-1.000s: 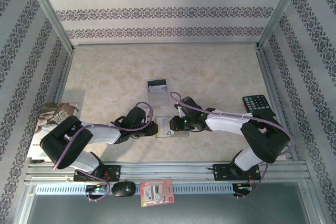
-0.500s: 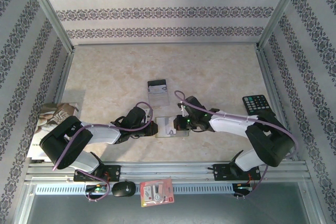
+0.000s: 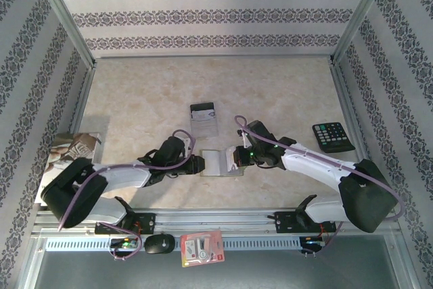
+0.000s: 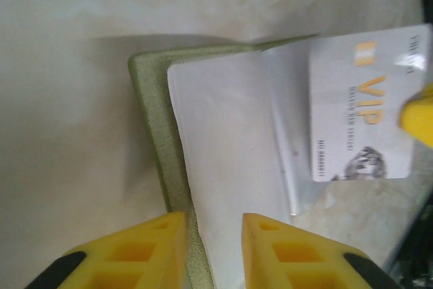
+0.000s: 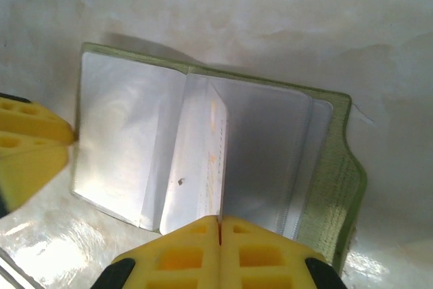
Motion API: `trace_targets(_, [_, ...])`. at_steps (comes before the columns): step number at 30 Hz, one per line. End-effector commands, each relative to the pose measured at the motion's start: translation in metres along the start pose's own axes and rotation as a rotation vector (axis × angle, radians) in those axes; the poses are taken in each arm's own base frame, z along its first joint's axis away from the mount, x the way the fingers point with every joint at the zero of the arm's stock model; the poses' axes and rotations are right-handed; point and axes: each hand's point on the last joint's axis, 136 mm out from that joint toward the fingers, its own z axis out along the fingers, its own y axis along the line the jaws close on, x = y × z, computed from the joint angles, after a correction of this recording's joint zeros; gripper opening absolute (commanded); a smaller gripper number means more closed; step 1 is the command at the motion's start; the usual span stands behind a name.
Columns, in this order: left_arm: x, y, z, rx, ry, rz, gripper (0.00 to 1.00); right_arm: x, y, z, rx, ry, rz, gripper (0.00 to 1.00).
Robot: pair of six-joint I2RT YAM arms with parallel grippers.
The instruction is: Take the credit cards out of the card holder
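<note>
Tabletop [image 3: 135, 99]: one holder [image 4: 150, 126], one gripped card [image 4: 358, 120]

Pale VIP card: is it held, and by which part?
Yes: the right pincer grips the pale grey VIP card by its edge farthest from the olive-green folding holder.

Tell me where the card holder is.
Top view: the card holder lies open on the table, near its front edge, between the left claw and the right claw.

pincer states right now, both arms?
Left pincer: open, fingers either side of the card holder edge.
Right pincer: shut on a pale VIP credit card.
</note>
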Motion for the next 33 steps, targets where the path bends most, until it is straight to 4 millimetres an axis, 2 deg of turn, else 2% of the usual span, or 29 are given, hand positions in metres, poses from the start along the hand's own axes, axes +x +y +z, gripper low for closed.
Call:
trace_targets(1, [-0.012, -0.01, -0.02, 0.027, -0.04, 0.026, 0.33, -0.008, 0.001, -0.014, 0.044, -0.006, -0.092, 0.0])
trace_targets(4, [-0.019, -0.016, -0.034, 0.032, -0.059, 0.066, 0.37, -0.01, 0.012, -0.018, 0.021, 0.012, -0.159, 0.0])
trace_targets(9, [-0.02, -0.009, -0.041, 0.008, -0.058, 0.047, 0.37, -0.009, 0.012, -0.017, 0.19, 0.103, -0.283, 0.0])
trace_targets(21, [-0.011, 0.007, -0.042, -0.026, -0.048, 0.018, 0.36, 0.013, 0.027, 0.017, 0.288, 0.274, -0.416, 0.0])
trace_targets(25, [-0.01, 0.01, -0.044, -0.028, -0.05, 0.013, 0.36, 0.015, 0.032, 0.025, 0.256, 0.276, -0.405, 0.13])
trace_targets(27, [-0.008, 0.011, -0.044, -0.03, -0.047, 0.012, 0.36, 0.015, 0.033, 0.027, 0.254, 0.276, -0.405, 0.14])
trace_targets(30, [-0.008, 0.013, -0.044, -0.035, -0.049, 0.007, 0.36, 0.015, 0.031, 0.027, 0.26, 0.277, -0.408, 0.13])
trace_targets(33, [-0.009, 0.012, -0.045, -0.029, -0.052, 0.007, 0.36, 0.008, 0.031, 0.022, 0.265, 0.242, -0.432, 0.0])
